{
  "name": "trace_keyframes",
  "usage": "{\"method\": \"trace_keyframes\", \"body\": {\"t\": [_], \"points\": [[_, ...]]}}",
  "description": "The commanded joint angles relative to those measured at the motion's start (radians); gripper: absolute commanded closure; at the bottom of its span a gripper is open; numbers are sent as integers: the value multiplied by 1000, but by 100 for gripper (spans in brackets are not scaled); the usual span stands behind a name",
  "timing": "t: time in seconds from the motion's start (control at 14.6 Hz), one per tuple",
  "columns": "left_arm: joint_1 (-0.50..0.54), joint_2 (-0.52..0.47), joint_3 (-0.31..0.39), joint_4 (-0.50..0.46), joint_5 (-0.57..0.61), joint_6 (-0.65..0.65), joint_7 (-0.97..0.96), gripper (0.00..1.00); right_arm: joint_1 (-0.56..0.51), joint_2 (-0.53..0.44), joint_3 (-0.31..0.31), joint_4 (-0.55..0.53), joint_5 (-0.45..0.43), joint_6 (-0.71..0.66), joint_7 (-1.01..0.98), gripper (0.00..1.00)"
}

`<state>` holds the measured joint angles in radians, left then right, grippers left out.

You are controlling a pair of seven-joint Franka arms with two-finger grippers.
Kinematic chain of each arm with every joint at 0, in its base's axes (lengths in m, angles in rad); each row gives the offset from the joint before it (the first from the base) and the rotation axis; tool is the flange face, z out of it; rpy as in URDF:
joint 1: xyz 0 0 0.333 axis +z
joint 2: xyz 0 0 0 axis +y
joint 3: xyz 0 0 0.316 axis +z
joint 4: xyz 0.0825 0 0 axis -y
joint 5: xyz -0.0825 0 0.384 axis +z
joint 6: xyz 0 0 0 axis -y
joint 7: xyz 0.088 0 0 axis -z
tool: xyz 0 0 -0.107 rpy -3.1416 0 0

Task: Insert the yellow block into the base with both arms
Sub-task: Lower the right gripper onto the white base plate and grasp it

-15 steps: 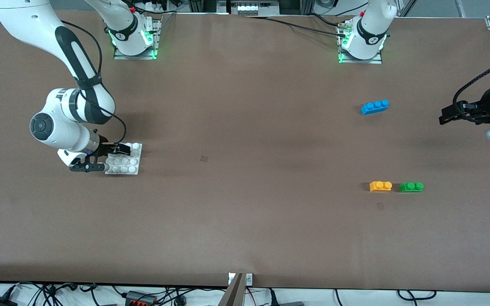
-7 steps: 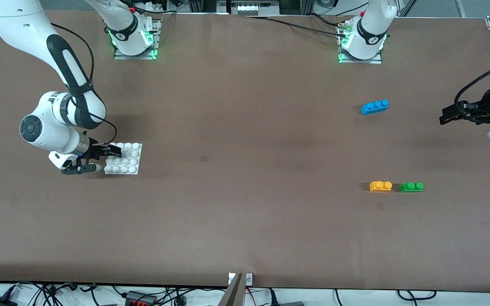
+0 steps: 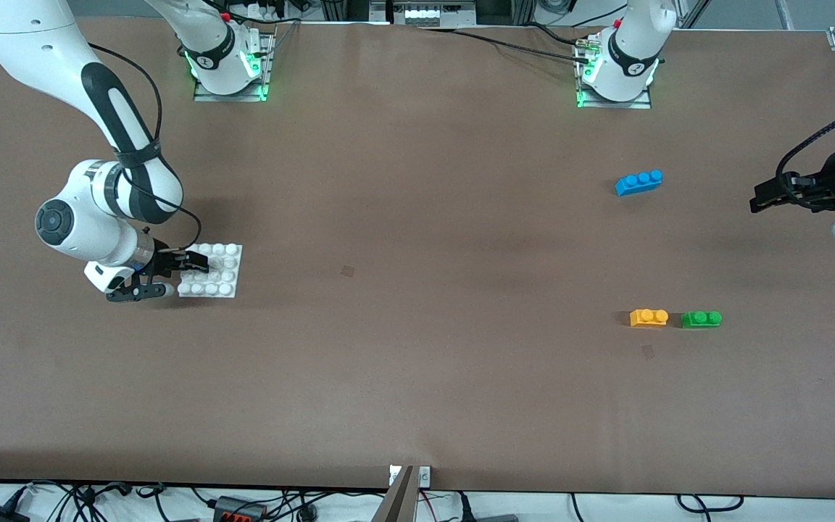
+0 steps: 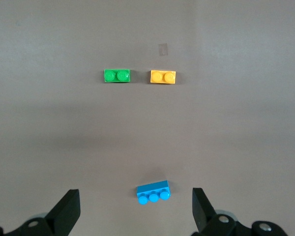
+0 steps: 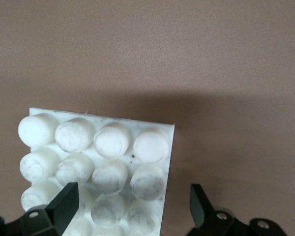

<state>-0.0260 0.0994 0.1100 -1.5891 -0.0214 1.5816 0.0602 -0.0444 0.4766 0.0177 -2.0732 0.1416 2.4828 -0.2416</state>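
1. Right gripper (image 3: 171,275) low at the base's (image 3: 223,270) edge toward the right arm's end of the table; jaws wide, one finger (image 5: 64,204) over the studs, nothing gripped.
2. Left gripper (image 3: 762,199) waits above the left arm's end, jaws wide, empty.
3. Yellow block (image 3: 649,317) lies on the table (image 3: 417,326), just beside the green brick (image 3: 701,319); blue brick (image 3: 638,182) farther from the front camera.

Robotics lab, brown table (image 3: 417,304), bolted arm bases (image 3: 229,69), cables (image 3: 258,504) along table edge
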Motion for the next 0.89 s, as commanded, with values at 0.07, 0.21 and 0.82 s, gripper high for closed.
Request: {"method": "trace_keyframes", "body": {"t": [0.07,0.21,0.82], "points": [[8,5,3,20,-29,-20,9,0,-2,22,7,10,27,4,-30,0],[9,5,3,20,-32,-20,10,0,-2,27,21,10,39,4,-30,0],[9,5,2,20,-32,-20,9,0,-2,57,27,27,79,4,-62,0]]}}
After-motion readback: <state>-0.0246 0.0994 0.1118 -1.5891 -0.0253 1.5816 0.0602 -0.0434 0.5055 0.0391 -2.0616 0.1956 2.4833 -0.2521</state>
